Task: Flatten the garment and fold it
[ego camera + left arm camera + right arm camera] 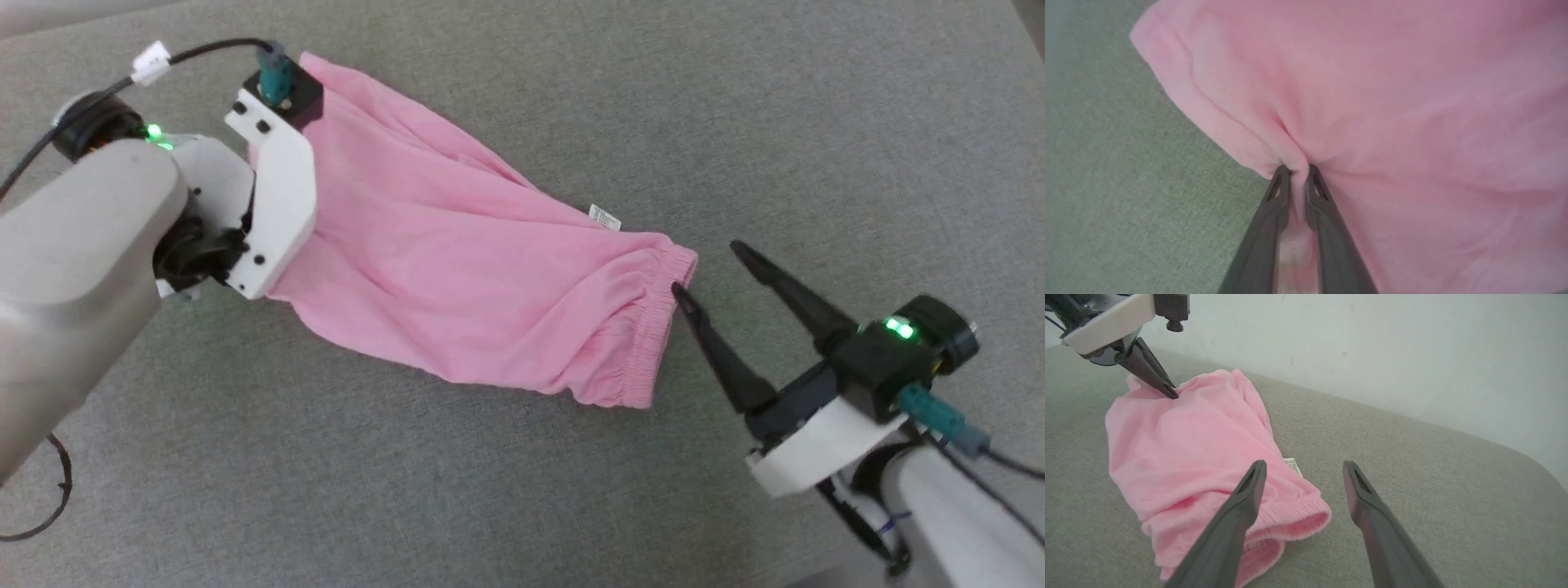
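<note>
Pink garment (441, 269), creased; elastic waistband (645, 343) gathered, white tag (605, 217) showing; left end effector (1298, 169) pinches its hem (1216, 110); right end effector (706, 266) gapes.

Grey fabric surface (522, 490) meets pale wall (1412, 355).

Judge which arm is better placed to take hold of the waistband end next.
Right. The right gripper stands open just beside the waistband, while the left gripper is busy pinching the garment at its opposite end.

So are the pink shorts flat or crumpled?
Crumpled. The pink shorts lie in loose wrinkles on the grey surface, and the left gripper pinches a fold near their hem.
</note>
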Tool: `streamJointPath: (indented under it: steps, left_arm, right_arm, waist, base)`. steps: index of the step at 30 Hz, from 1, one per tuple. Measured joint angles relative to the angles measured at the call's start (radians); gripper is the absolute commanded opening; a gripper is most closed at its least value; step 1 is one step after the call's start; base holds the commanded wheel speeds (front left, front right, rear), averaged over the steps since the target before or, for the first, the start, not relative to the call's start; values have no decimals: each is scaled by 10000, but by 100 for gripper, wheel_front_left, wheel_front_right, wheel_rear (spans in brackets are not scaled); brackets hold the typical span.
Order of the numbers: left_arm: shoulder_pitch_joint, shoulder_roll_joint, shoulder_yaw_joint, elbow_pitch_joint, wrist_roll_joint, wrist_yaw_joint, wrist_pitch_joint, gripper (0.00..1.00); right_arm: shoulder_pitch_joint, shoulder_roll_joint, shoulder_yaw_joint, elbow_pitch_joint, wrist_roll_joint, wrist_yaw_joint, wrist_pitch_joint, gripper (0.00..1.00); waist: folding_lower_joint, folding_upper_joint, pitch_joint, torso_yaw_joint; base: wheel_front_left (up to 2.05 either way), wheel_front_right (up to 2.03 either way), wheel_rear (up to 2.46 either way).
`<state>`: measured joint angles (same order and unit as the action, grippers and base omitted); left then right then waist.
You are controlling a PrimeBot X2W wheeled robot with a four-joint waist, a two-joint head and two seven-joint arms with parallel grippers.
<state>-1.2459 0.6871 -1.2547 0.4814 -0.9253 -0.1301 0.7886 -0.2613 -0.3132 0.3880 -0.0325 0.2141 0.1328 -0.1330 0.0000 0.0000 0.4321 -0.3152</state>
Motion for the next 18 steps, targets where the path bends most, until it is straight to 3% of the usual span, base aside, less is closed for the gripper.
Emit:
streamJointPath:
  steps: [4,9,13,18]
  left_arm:
    - [148,4,-82,-82,-29,0,-447,0]
    - [365,-2,-205,-42,-232,0,-1022,0]
    - [374,-174,-222,-17,-267,0,-1384,0]
    - [374,-500,-226,17,-236,0,-1649,0]
  right_arm:
    - [-727,-924,474,-303,662,0,1191,100]
    - [-1933,-2054,1522,-637,2203,0,3841,100]
    - [-2739,-2314,2472,-476,3202,-4,6055,100]
    - [-3111,-2188,3329,543,3808,-2,6972,100]
  waist:
    - [1,0,-211,30]
    - [1,0,-547,202]
    - [1,0,-655,418]
    - [1,0,-600,664]
  base:
    - [0,0,0]
    - [0,0,0]
    - [0,0,0]
    - [0,0,0]
